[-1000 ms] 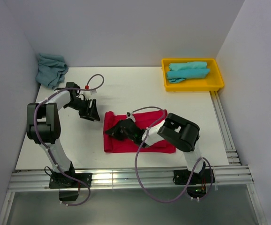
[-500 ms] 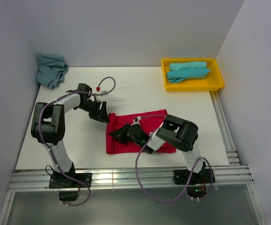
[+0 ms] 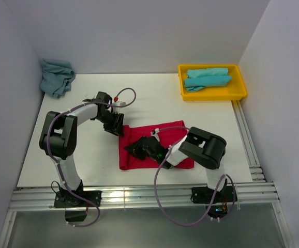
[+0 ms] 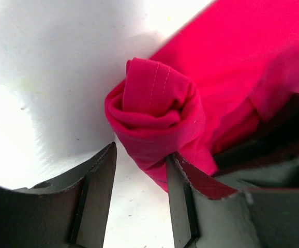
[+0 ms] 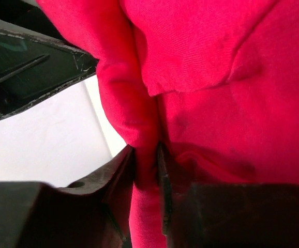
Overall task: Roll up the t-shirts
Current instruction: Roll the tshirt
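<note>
Two grippers are working on the red t-shirt [image 3: 176, 134], which is lying in the middle of the table [image 3: 154, 98]. The left gripper [image 4: 141, 155] is standing open, one finger touching the shirt's rolled corner. The right gripper [image 5: 145, 155] is pinching a fold of it. Over the last second the left arm has been swinging in from the left to that corner.

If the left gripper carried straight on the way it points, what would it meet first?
The red t-shirt's rolled end, which lies just ahead of the left gripper and seems to touch it.
</note>
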`<state>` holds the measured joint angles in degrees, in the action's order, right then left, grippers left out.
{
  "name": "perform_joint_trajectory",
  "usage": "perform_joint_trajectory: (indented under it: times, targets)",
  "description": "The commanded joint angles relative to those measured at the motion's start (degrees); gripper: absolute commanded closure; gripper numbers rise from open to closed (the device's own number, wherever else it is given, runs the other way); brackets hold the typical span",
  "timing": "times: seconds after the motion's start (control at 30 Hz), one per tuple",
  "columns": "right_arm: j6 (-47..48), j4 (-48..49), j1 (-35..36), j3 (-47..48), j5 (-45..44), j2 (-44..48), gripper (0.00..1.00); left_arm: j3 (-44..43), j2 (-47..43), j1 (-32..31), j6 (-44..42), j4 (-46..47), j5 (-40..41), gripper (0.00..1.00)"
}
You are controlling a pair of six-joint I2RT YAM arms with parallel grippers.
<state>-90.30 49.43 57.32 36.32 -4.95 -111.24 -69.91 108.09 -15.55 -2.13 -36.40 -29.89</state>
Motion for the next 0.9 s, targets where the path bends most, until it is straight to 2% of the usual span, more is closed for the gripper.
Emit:
perform_joint_trajectory:
  times: [0.0, 0.17, 0.33, 0.47, 0.7, 0.87]
  targets:
    - [5.48, -18.11, 0.16, 2.35, -5.23, 6.11, 0.66, -3.04, 0.89, -1.41, 1.34, -0.33, 7.29, 0.53]
    - [10.92, -38.65, 2.35, 9.9, -11.65, 11.21, 0.58, -4.27, 2.03, -4.4, 1.69, -1.21, 11.08, 0.54]
    - [13.31, -53.54, 5.17, 18.77, -18.93, 12.8, 0.58, -5.76, 2.82, -6.07, 1.6, -2.0, 13.89, 0.54]
    - [15.15, -65.13, 8.15, 25.63, -24.56, 13.16, 0.62, -6.29, 3.44, -6.86, 1.69, -2.53, 14.86, 0.55]
    - [20.42, -72.89, 11.15, 39.07, -26.34, 7.72, 0.63, -7.26, 4.14, -7.74, 1.69, -3.15, 15.91, 0.55]
    - [21.66, -74.73, 11.23, 43.04, -24.58, 1.57, 0.62, -7.43, 4.32, -8.09, 1.69, -3.24, 15.91, 0.54]
